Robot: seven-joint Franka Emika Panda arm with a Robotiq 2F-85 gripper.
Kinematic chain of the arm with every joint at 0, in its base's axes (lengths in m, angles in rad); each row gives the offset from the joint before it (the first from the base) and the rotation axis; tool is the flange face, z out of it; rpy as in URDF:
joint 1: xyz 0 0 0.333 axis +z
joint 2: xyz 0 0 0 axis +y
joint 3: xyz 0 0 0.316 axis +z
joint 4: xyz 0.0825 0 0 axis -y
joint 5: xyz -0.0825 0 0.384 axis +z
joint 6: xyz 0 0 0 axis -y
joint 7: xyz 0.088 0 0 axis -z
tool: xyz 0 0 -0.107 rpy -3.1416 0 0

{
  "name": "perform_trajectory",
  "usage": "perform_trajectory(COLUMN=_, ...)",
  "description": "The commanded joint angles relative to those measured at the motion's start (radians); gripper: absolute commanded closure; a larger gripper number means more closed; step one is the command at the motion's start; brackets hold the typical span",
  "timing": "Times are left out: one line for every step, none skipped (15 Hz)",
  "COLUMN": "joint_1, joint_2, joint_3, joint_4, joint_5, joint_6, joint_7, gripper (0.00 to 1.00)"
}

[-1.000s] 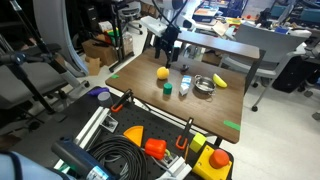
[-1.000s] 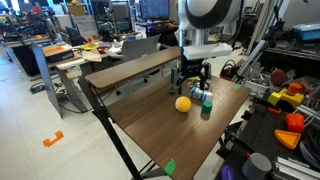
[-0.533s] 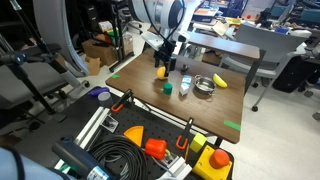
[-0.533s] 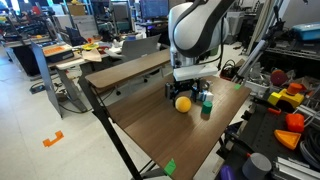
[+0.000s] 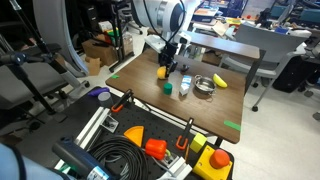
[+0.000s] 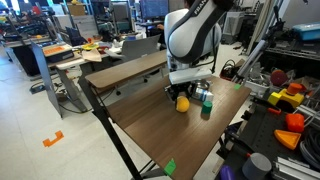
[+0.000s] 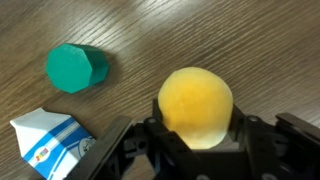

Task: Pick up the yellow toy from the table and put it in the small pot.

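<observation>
The yellow toy (image 7: pixel 196 105) is a round yellow-orange ball resting on the dark wooden table (image 5: pixel 135 85). In the wrist view it fills the space between my gripper's (image 7: pixel 197 128) black fingers (image 7: pixel 150 138), which press against both of its sides. Both exterior views show the gripper (image 5: pixel 165 66) (image 6: pixel 183 96) lowered straight over the toy (image 5: pixel 162 73) (image 6: pixel 182 103), down at the tabletop. The small silver pot (image 5: pixel 204 86) stands a short way off along the table, with a blue-and-white carton between it and the toy.
A green cup (image 7: pixel 75 67) (image 5: pixel 168 88) and a small blue-and-white carton (image 7: pixel 45 145) stand close beside the toy. The carton is by the pot and a banana-like yellow object (image 5: pixel 220 81) lies beyond it. Cables and tools crowd the black workbench near the table's edge.
The arm has come down over the yellow toy, and the jaws, wide open a second ago, have closed in on its sides.
</observation>
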Motion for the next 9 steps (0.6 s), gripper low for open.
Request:
perform_trajectory(joint_1=0.032, joint_2=-0.033, joint_3=-0.029, joint_4=-0.01, joint_5=-0.015, joint_6=-0.01, joint_7=0.042, gripper=0.78)
perform_trajectory(joint_1=0.036, joint_2=-0.055, joint_3=-0.034, joint_4=-0.03, joint_5=-0.017, joint_6=-0.006, joint_7=0.05, gripper=0.85)
perform_trajectory(joint_1=0.042, joint_2=-0.089, joint_3=-0.045, joint_4=-0.061, joint_5=-0.025, joint_6=0.003, joint_7=0.065, gripper=0.9)
perform_trajectory(joint_1=0.046, joint_2=-0.112, joint_3=-0.055, joint_4=-0.08, joint_5=-0.032, joint_6=0.007, joint_7=0.08, gripper=0.97)
perform_trajectory(joint_1=0.05, joint_2=-0.135, joint_3=-0.071, joint_4=-0.102, joint_5=-0.043, joint_6=0.017, joint_7=0.103, gripper=0.97)
perform_trajectory(joint_1=0.05, joint_2=-0.157, joint_3=-0.09, joint_4=-0.117, joint_5=-0.053, joint_6=0.02, joint_7=0.131, gripper=0.94)
perform_trajectory(joint_1=0.045, joint_2=-0.171, joint_3=-0.106, joint_4=-0.125, joint_5=-0.063, joint_6=0.018, joint_7=0.161, gripper=0.96)
perform_trajectory(joint_1=0.03, joint_2=-0.184, joint_3=-0.12, joint_4=-0.128, joint_5=-0.066, joint_6=0.004, joint_7=0.191, gripper=0.97)
perform_trajectory(joint_1=0.013, joint_2=-0.194, joint_3=-0.131, joint_4=-0.132, joint_5=-0.067, joint_6=-0.004, joint_7=0.216, gripper=0.95)
